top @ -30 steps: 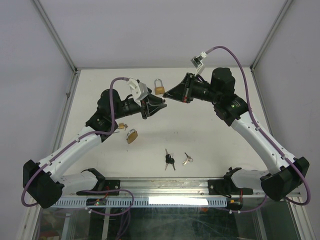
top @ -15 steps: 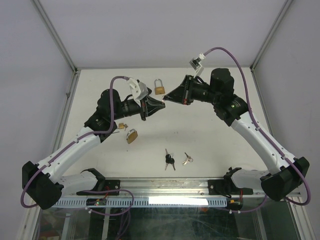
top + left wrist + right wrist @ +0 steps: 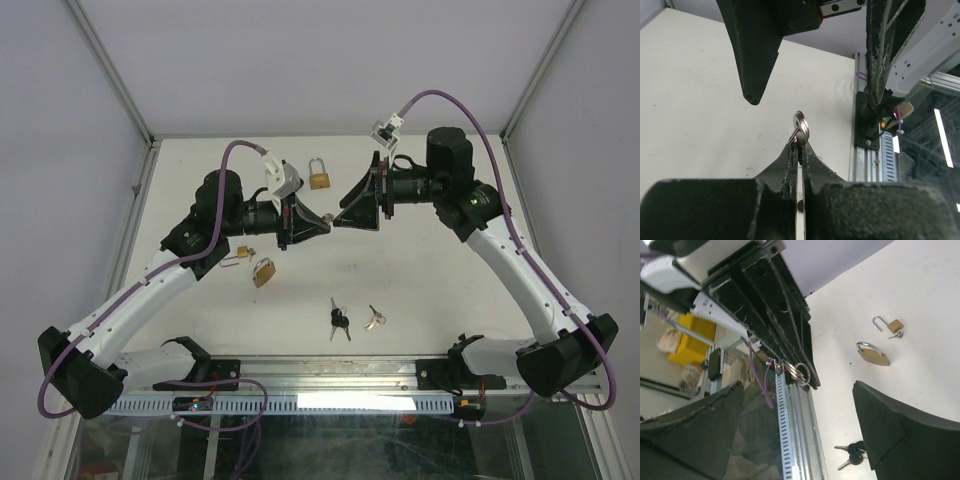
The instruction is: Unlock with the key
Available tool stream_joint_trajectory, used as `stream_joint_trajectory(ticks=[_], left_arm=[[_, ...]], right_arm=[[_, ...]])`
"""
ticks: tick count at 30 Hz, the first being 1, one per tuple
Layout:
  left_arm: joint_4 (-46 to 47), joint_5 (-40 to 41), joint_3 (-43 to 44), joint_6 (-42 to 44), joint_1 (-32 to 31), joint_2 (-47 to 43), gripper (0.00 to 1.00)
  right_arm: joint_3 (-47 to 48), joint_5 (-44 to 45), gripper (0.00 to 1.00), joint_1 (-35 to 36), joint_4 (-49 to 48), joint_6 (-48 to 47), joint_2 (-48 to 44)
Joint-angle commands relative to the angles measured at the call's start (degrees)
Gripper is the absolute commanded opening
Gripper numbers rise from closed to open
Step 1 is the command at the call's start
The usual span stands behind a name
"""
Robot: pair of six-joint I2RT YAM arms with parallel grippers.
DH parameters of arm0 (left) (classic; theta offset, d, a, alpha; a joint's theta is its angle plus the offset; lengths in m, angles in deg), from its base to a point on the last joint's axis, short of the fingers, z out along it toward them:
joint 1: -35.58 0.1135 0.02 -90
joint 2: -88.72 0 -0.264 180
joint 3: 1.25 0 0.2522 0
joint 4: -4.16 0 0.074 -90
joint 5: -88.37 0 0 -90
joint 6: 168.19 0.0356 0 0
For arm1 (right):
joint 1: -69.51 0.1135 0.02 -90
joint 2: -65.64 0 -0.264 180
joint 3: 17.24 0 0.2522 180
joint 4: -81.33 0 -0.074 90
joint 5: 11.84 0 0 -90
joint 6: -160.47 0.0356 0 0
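Note:
My left gripper (image 3: 320,221) is shut on a silver key (image 3: 799,200), held above the table. The key ring (image 3: 801,128) pokes out past the fingertips and also shows in the right wrist view as a key ring (image 3: 801,373). My right gripper (image 3: 345,214) faces it, open, one finger to each side of the ring and touching nothing. Its fingers (image 3: 753,55) hang just beyond the ring. On the table, a brass padlock (image 3: 319,176) lies behind the grippers. A second padlock (image 3: 264,271) lies below the left arm, and a third padlock (image 3: 237,256) with an open shackle lies beside it.
Black-headed keys (image 3: 340,320) and a silver key (image 3: 375,320) lie near the table's front edge. The aluminium rail (image 3: 330,400) runs along the front. Frame posts stand at the back corners.
The left gripper closed on the key. The right gripper, shut a moment ago at the key, has opened and let go; both wrists have rotated slightly.

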Motion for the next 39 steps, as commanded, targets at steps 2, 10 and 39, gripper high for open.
stream_joint_trajectory(ticks=[2, 10, 39], left_arm=[[-11.43, -5.03, 6.57, 6.76, -0.62, 0.48, 0.0], [-15.83, -5.45, 9.02, 8.02, -0.57, 1.0, 0.0], [-14.75, -5.19, 9.8, 6.57, -0.58, 1.62, 0.0]], right_arm=[[1.52, -11.98, 0.85, 0.02, -1.42, -10.58, -0.26], [0.81, -11.97, 0.57, 4.06, -7.53, -8.35, 0.96], [1.65, -5.95, 0.19, 8.59, 1.45, -13.32, 1.32]])
